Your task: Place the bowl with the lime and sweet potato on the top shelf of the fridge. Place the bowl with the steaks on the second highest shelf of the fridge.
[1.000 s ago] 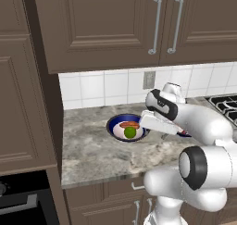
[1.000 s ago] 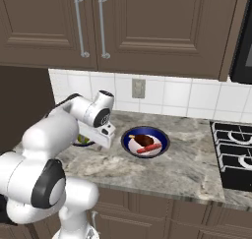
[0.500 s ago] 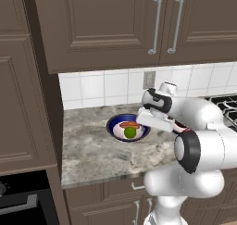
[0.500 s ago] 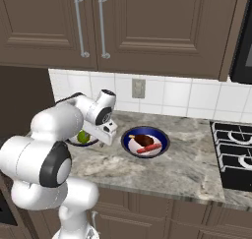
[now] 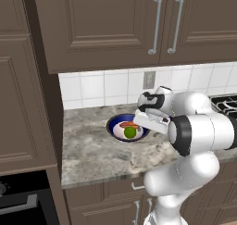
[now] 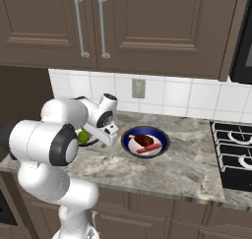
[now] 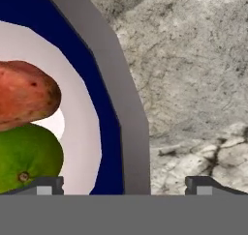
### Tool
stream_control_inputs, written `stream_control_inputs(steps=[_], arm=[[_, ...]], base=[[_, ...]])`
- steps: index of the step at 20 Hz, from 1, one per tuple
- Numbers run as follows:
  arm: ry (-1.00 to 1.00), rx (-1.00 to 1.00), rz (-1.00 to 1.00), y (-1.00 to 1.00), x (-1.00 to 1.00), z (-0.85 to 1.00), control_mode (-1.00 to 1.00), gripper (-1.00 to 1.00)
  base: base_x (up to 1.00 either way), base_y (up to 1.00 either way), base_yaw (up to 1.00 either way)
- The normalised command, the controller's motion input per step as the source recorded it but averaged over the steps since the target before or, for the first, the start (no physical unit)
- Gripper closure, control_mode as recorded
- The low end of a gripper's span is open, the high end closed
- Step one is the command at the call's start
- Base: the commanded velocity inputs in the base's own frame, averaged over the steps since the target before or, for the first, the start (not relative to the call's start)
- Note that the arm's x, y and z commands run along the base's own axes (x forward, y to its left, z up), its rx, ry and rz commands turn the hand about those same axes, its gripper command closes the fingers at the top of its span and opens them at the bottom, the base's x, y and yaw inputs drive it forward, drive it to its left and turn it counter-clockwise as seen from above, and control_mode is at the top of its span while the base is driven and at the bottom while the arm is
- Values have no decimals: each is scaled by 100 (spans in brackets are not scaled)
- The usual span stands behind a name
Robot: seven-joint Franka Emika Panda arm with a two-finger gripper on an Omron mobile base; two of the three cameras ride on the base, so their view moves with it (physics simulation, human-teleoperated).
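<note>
A dark blue bowl (image 5: 115,125) with a grey rim and white inside sits on the granite counter, holding the orange-red sweet potato (image 5: 129,125) and the green lime (image 5: 130,133). My gripper (image 5: 147,122) hangs at this bowl's right rim, open. In the hand view the grey rim (image 7: 130,132) runs between the two fingertips (image 7: 46,185), with the sweet potato (image 7: 24,101) and lime (image 7: 26,156) just inside. A second blue bowl (image 6: 129,134) holds the steaks (image 6: 143,140) to the right. The fridge and its shelves are out of view.
Brown wooden cabinets (image 5: 120,25) hang above the tiled backsplash with an outlet (image 6: 137,88). A tall brown cabinet (image 5: 23,90) stands at the left and a black stove (image 6: 236,154) at the right. An oven (image 5: 18,203) sits low at the left.
The hand has moved a little left and down to the rim of the bowl with the lime. Both bowls stay where they were.
</note>
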Motion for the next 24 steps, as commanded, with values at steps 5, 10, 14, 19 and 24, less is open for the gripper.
stream_control_inputs(steps=[5, 10, 14, 19, 24], arm=[[-1, 0, -7, 0, 19, -26, -100, -100], [-4, 0, -7, 0, 15, -20, -100, -100], [-2, 0, -6, 5, 17, -9, -100, -100], [0, 0, -6, 18, 2, -17, -100, 100], [0, -1, -3, 15, 0, -5, -100, 100]], base=[[0, 0, 0], [0, 0, 0], [0, 0, 0], [0, 0, 0], [0, 0, 0]])
